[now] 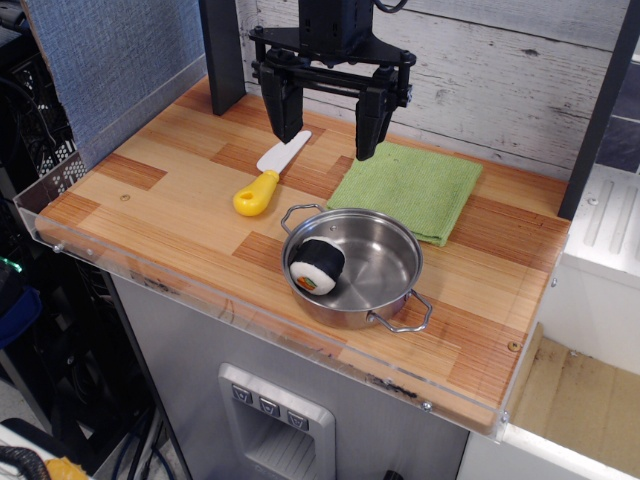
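— Where do we stand with the gripper (pixel 328 143)?
— We see it spread wide and empty, hanging above the surface (pixel 160 210); one finger is near the blade of the yellow-handled knife (pixel 270 173), the other near the green cloth (pixel 410 190).
— And the knife?
— Flat on the surface, not grasped; we judge nothing begun there; the sushi roll (pixel 317 266) sits inside the steel pot (pixel 385 250).
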